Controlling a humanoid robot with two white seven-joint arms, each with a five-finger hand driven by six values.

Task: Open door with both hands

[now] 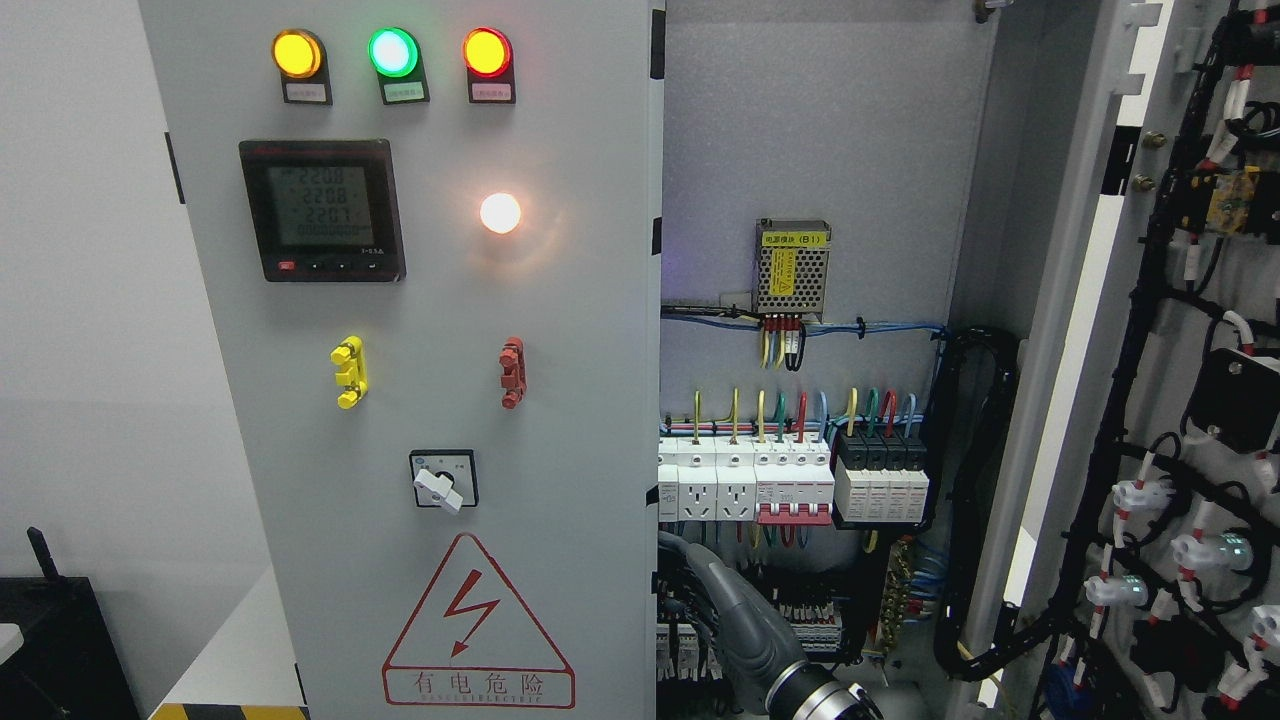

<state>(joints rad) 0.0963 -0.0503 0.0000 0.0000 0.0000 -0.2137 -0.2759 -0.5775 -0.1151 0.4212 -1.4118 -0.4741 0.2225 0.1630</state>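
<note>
Matt grey painted metal door (560,400), glossy plastic indicator lamps (393,52), and a smooth dark plastic-shelled arm (740,620).

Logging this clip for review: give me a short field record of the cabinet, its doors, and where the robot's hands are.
cabinet: grey electrical cabinet, inside visible
left door: shut, carrying four lit lamps, a meter, a rotary switch and a warning triangle
right door: swung open, wiring on its inner face
inside: breakers, small power supply
robot arm: one dark arm at the bottom, just right of the shut door's edge; the right arm
hands: none clearly visible
</note>
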